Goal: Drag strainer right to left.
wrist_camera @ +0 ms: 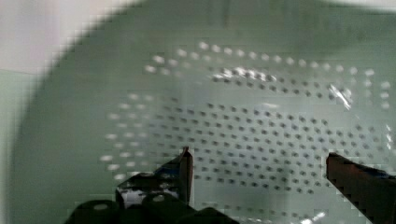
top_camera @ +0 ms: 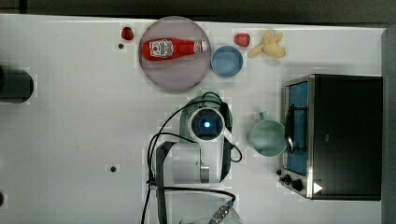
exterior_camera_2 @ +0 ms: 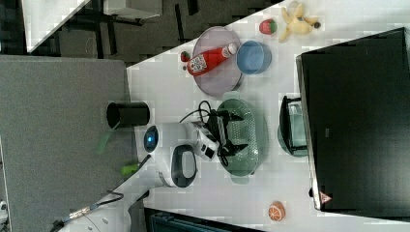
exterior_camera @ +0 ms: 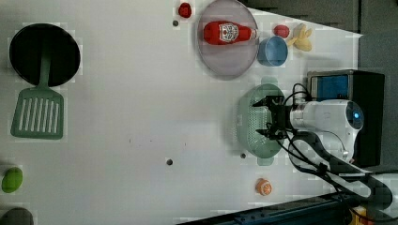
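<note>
1 strainer (exterior_camera: 251,123), pale mint green w/ holes in its bottom, sits on the white desk (exterior_camera: 122,117) at the left view's right, just below the grey plate (exterior_camera: 224,65) there. The hand (exterior_camera: 265,117) is over its bowl, fingers spread wide, released, nothing btwn them; in the wrist view both fingertips (wrist_camera: 186,163) hang above the perforated bottom, can't tell if touching.

Count, left view: 1 plate w/ 1 ketchup bottle (exterior_camera: 227,33) lying on it; 1 blue bowl (exterior_camera: 272,50) just right of the plate; 2 small red fruits (exterior_camera: 185,9), one each side of the plate; 1 banana (exterior_camera: 302,37) past the bowl; 1 orange half (exterior_camera: 264,186) below the strainer; 1 black utensil holder & 1 green spatula (exterior_camera: 38,112) far left; 1 lime-green fruit (exterior_camera: 12,179) lower left.

Top view: 1 mint mug (top_camera: 267,136) btwn arm & 1 black toaster oven (top_camera: 343,135), at the top view's right.
</note>
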Controlling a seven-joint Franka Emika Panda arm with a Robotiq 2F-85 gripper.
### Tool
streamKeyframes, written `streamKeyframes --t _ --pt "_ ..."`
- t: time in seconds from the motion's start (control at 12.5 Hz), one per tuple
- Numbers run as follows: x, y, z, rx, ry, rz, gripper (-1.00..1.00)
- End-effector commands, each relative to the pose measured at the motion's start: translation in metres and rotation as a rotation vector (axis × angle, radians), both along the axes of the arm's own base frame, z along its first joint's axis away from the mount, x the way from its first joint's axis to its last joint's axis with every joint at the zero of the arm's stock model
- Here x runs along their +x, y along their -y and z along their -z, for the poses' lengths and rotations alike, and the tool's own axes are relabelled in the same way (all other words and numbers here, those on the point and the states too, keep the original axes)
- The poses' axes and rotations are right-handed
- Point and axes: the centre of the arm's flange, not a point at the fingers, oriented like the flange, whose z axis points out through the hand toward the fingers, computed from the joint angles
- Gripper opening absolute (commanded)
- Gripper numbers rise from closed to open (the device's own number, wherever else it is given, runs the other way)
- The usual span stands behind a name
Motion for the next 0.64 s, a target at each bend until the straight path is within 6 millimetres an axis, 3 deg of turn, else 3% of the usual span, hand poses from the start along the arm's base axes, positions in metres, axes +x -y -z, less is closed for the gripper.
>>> streamKeyframes --t 0.08,0.4,0.64 --pt "-0.001 -0.038 0.003 0.007 -0.018 0.034 1.00" --pt "-0.003 -0.052 0.005 0.011 -0.025 0.015 1.00" --pt "-0.006 -0.073 0.009 0.037 -0.039 0.020 1.00"
